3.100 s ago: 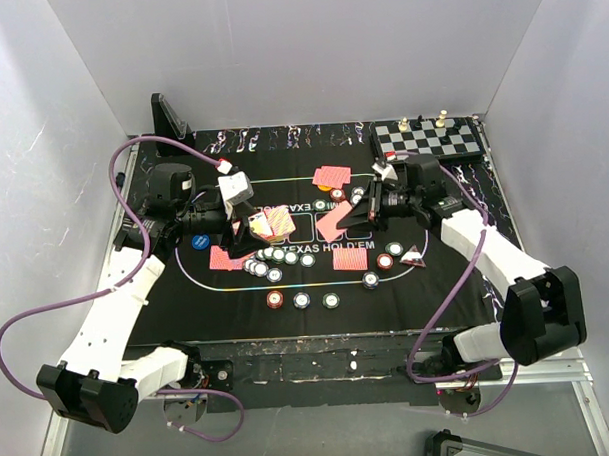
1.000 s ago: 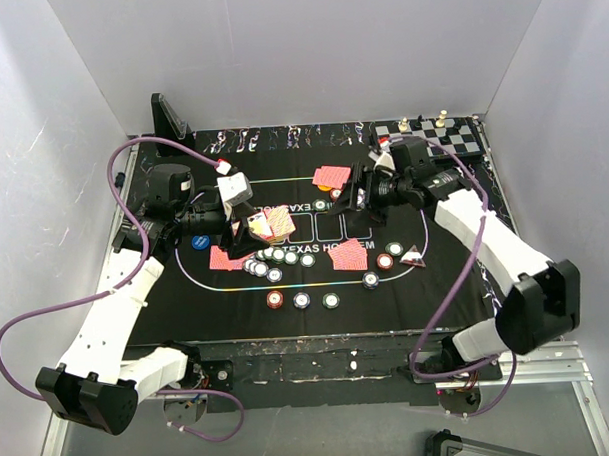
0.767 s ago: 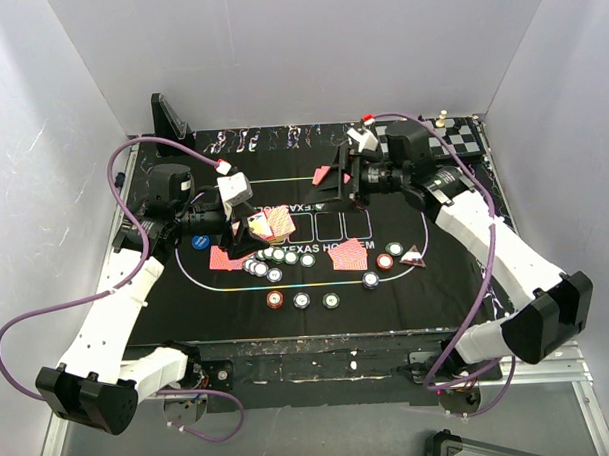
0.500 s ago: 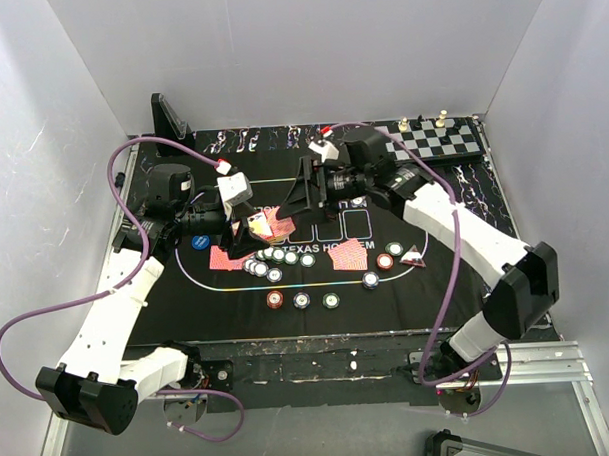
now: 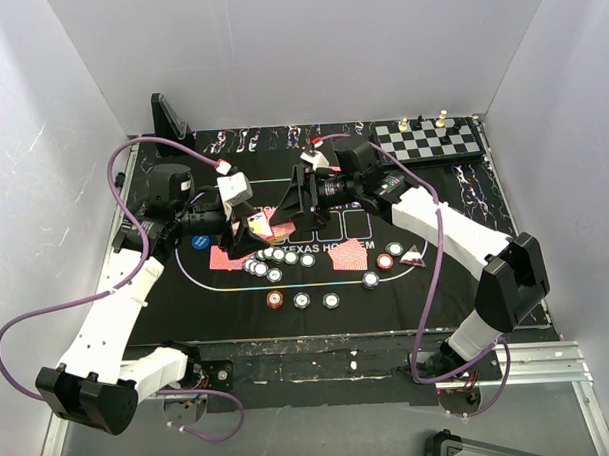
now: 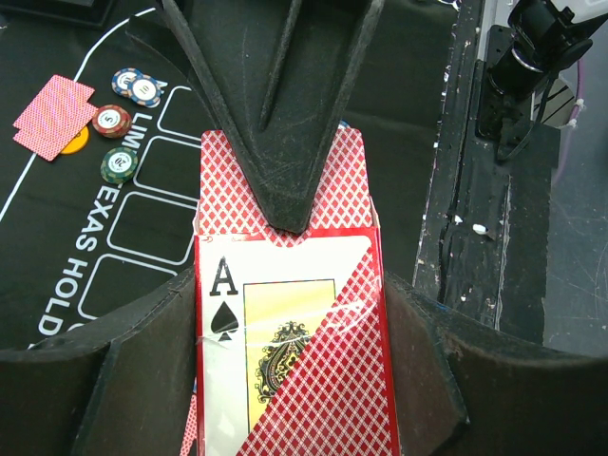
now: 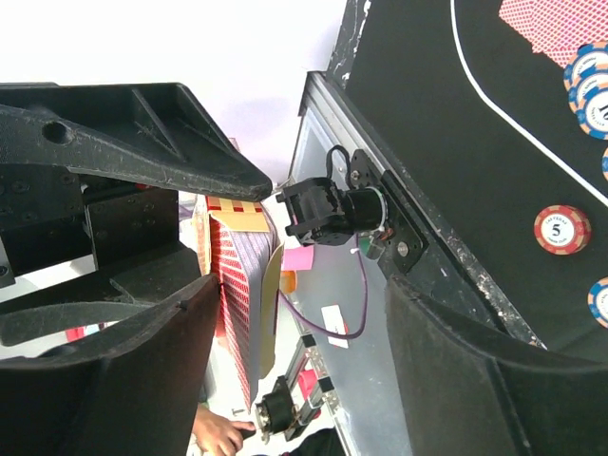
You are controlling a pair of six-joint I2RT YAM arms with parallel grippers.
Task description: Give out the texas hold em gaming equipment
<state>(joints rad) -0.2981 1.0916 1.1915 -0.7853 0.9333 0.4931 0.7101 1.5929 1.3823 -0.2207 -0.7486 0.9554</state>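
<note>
Between the left jaws, a card pack (image 6: 290, 323) reads "A".

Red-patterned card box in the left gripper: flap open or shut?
Open. In the right wrist view the red-patterned card box has its tan flap swung out, with card edges showing at the mouth. The left gripper clamps its sides.

A black felt mat (image 5: 237, 312) covers the middle of the top view, with a white oval line and white lettering. In the left wrist view the letters (image 6: 88, 233) run down the left side. A chessboard (image 5: 429, 141) lies at the mat's upper right corner, with two small pieces (image 5: 405, 123) on its far edge. A black triangular stand (image 5: 169, 117) is at the upper left. White walls (image 5: 298, 48) close in three sides.
</note>
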